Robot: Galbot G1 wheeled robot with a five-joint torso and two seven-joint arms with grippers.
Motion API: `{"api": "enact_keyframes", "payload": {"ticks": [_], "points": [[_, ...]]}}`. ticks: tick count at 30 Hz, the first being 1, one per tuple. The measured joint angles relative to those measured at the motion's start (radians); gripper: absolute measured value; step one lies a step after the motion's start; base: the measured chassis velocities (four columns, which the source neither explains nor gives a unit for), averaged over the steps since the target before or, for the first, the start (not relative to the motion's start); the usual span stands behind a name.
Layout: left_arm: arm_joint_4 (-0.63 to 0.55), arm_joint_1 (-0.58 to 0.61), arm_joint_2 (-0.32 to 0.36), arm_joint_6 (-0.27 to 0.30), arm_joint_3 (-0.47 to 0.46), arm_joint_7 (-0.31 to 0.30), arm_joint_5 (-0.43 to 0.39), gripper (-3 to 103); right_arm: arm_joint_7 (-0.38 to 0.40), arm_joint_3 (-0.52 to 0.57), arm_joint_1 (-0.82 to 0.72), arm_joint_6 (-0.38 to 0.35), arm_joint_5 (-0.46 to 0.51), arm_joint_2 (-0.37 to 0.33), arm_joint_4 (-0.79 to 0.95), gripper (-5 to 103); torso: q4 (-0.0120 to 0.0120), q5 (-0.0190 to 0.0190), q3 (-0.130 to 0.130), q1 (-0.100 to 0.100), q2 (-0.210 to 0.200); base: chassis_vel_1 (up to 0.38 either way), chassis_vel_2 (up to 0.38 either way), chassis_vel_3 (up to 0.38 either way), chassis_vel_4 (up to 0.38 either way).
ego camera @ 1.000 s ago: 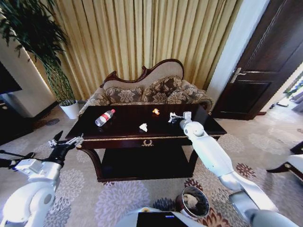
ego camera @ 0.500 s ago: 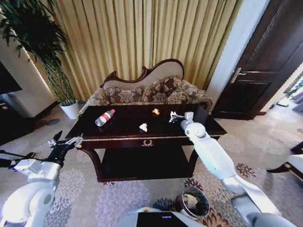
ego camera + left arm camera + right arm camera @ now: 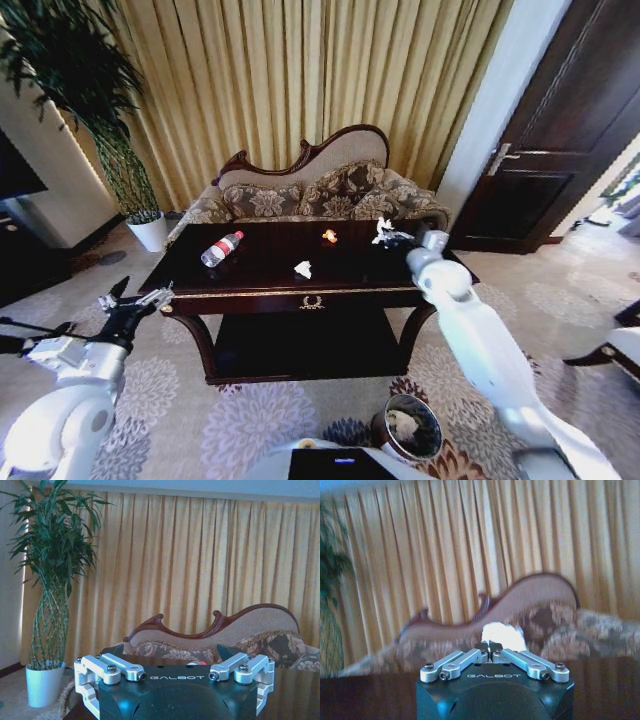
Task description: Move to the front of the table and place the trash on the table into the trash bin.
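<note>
On the dark table (image 3: 262,268) lie a clear bottle with a red cap (image 3: 221,248), a white paper scrap (image 3: 303,268) and a small orange bit (image 3: 328,236). My right gripper (image 3: 384,235) hovers above the table's far right part, shut on a crumpled white paper (image 3: 380,231). In the right wrist view that paper (image 3: 500,635) sticks out from the closed right gripper (image 3: 490,648). The trash bin (image 3: 410,426) stands on the carpet near my base, with paper inside. Off the table's left corner, my left gripper (image 3: 138,299) is open and holds nothing; its spread fingers (image 3: 120,669) show in the left wrist view.
A patterned sofa (image 3: 320,196) stands behind the table against gold curtains. A white plant pot (image 3: 151,231) with a tall plant is at the back left. A dark door (image 3: 545,150) is at the right. A chair edge (image 3: 618,350) juts in at the far right.
My right gripper has risen from the table top and swung right and back, carrying the crumpled paper. The left arm has hardly moved.
</note>
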Motion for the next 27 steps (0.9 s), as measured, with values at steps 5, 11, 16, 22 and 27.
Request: {"api": "enact_keyframes", "payload": {"ticks": [5,11,16,22,27], "points": [[0.01,-0.006,0.006,0.0,0.005,0.001,-0.007,100,0.0,0.037,-0.052,0.069,-0.009,0.011,0.037,0,0.0003,0.0,0.0,0.0,0.0,0.0,0.0,0.0,0.0],[0.023,-0.013,0.012,-0.004,0.004,0.004,-0.02,100,0.0,0.049,-0.092,0.105,-0.059,0.041,0.052,0,0.0003,0.0003,0.0,0.0,0.0,0.0,0.0,0.0,0.0],[0.031,-0.018,0.016,-0.005,0.005,0.009,-0.024,100,0.0,0.043,-0.099,0.105,-0.074,0.042,0.063,0,0.0004,0.0001,0.0,0.0,0.0,0.0,0.0,0.0,0.0],[0.042,-0.025,0.026,-0.007,0.005,0.013,-0.033,100,0.0,0.036,-0.108,0.103,-0.077,0.026,0.08,0,0.0004,0.0001,0.0,0.0,0.0,0.0,0.0,0.0,0.0],[0.048,-0.027,0.03,-0.009,0.005,0.017,-0.033,100,0.0,0.033,-0.119,0.101,-0.079,0.024,0.093,0,0.0003,0.0,0.0,0.0,0.0,0.034,-0.066,-0.035,0.089]]}}
